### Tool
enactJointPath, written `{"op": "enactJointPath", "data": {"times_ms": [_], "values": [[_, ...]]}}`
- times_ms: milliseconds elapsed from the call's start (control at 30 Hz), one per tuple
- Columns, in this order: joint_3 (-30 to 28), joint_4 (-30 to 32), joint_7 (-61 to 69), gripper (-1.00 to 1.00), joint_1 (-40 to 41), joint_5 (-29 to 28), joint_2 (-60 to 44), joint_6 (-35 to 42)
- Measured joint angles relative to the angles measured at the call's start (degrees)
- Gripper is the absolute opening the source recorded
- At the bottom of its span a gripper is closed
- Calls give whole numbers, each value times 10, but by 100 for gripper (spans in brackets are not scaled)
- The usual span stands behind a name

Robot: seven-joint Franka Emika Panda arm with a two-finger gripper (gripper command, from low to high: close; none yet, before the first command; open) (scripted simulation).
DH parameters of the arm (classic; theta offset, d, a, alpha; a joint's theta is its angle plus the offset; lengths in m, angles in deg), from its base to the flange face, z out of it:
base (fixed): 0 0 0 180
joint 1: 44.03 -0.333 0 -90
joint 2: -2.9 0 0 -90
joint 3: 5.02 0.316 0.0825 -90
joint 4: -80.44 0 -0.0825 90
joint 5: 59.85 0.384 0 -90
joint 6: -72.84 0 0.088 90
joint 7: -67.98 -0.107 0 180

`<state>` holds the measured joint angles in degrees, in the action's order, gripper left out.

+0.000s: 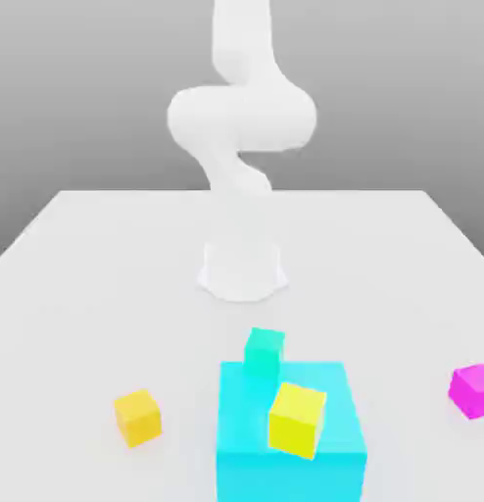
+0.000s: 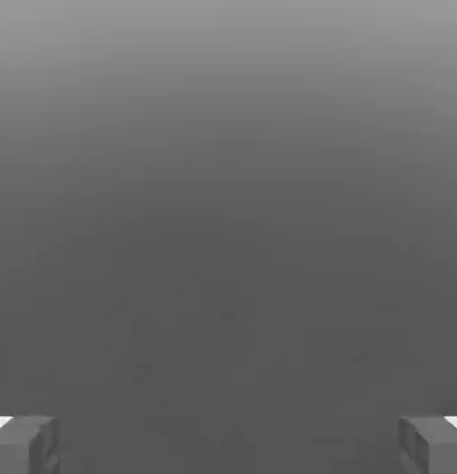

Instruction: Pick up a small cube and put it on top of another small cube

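White bench [image 1: 109, 284] with the arm [image 1: 241, 127] rising from its base at the far middle. Toward the near edge sits a large cyan block [image 1: 285, 461], and on its top face rest two small cubes: a yellow cube [image 1: 296, 420] near the front, slightly turned, and a teal cube [image 1: 265, 350] at the back edge. An orange-yellow cube [image 1: 137, 417] lies on the bench off the exterior view's left of the block; a magenta cube [image 1: 473, 390] lies well apart on the exterior view's right.

In the hand view the pincer [image 2: 228, 444] is spread wide — its two fingertips [image 2: 24, 444] sit at opposite edges with nothing between them, facing plain grey background.

Handling, as a judgement: the small cubes look rigid, light and smooth-faced — best taken across two opposite flat sides, near mid-height, with the fingers squared to the faces so the cube does not twist. The turned yellow cube would call for matching wrist rotation.
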<state>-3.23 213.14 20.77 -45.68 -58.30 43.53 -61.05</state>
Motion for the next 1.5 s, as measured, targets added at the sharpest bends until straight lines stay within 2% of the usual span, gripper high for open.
{"op": "enactJointPath", "data": {"times_ms": [267,467,600,733,833,1000,1033,1267,1433,1500], "values": [[76,29,-59,0,-50,31,-167,-68],[143,51,-127,0,-83,20,-290,-119],[181,66,-192,0,-118,-15,-376,-154],[186,80,-271,0,-170,-71,-465,-186],[177,90,-334,0,-212,-116,-531,-209],[120,74,-396,0,-271,-186,-635,-279],[108,71,-403,-100,-281,-196,-652,-291],[107,70,-405,-100,-282,-197,-654,-294],[153,92,-354,-100,-247,-132,-564,-227],[152,110,-305,-100,-222,-97,-520,-205]]}}
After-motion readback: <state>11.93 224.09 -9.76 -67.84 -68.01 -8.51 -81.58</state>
